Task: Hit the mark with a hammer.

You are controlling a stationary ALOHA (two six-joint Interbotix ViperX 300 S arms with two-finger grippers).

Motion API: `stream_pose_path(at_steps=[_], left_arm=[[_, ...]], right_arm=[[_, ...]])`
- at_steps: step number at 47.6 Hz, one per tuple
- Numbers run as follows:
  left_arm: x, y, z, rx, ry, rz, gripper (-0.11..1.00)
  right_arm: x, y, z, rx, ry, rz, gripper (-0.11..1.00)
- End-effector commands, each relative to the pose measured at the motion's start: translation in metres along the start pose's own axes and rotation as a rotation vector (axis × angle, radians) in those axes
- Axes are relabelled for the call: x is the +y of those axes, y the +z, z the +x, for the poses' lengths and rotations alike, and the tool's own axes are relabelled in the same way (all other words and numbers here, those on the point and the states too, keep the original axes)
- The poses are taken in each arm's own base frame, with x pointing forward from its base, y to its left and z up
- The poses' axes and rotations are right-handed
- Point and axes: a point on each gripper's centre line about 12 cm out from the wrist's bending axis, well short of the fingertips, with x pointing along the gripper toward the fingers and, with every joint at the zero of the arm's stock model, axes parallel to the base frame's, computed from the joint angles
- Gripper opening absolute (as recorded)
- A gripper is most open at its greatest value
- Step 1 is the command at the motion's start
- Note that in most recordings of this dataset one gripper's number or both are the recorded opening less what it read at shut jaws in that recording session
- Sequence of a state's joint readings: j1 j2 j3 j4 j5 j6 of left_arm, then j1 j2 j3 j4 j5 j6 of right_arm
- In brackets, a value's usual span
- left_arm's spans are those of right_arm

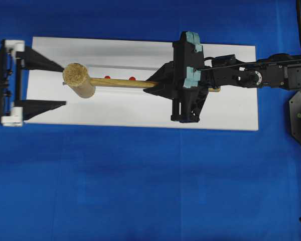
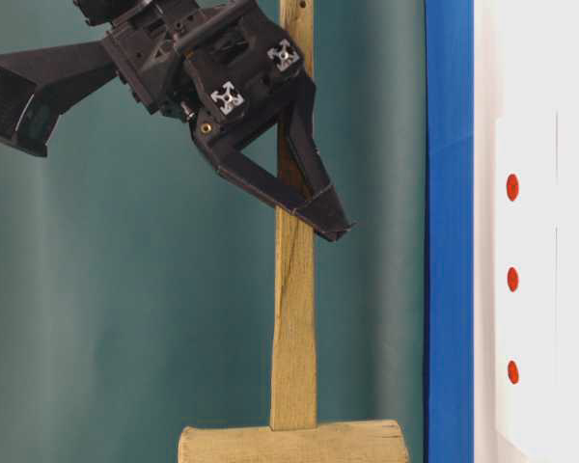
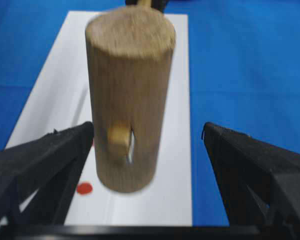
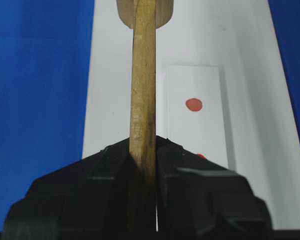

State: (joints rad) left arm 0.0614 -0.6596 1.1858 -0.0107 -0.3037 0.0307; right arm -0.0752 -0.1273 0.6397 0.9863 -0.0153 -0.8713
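The hammer (image 1: 79,79), a light wooden mallet, hangs level above the white board (image 1: 231,110), head to the left. My right gripper (image 1: 151,83) is shut on its handle (image 4: 143,75) about midway along. Three red dots sit in a row on the raised strip (image 2: 526,231). The top one in the table-level view looks slightly the largest, so it is the mark (image 2: 512,186). From overhead my right gripper hides it. My left gripper (image 3: 147,132) stands wide open at the board's left end. The mallet head (image 3: 130,95) is just ahead of its fingertips, touching neither.
Two smaller red dots (image 1: 107,77) (image 1: 132,78) show beside the handle from overhead. Blue cloth (image 1: 140,191) surrounds the board on every side. The right arm (image 1: 271,75) stretches in from the right edge.
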Motion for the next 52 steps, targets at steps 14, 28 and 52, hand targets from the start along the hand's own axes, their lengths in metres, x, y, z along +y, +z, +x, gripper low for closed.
stream_pose_path(at_steps=[14,28,52], left_arm=[[0.008,0.018,0.059,0.024,0.025,0.0,0.92],[0.01,0.024,0.071,0.018,0.031,-0.001,0.92],[0.01,0.022,0.07,0.027,0.031,0.003,0.43]], right_arm=[[0.002,0.019,-0.004,-0.053,0.002,-0.017,0.02],[0.002,0.02,-0.004,-0.057,-0.003,-0.024,0.02],[0.001,0.02,-0.005,-0.056,0.0,-0.027,0.02]])
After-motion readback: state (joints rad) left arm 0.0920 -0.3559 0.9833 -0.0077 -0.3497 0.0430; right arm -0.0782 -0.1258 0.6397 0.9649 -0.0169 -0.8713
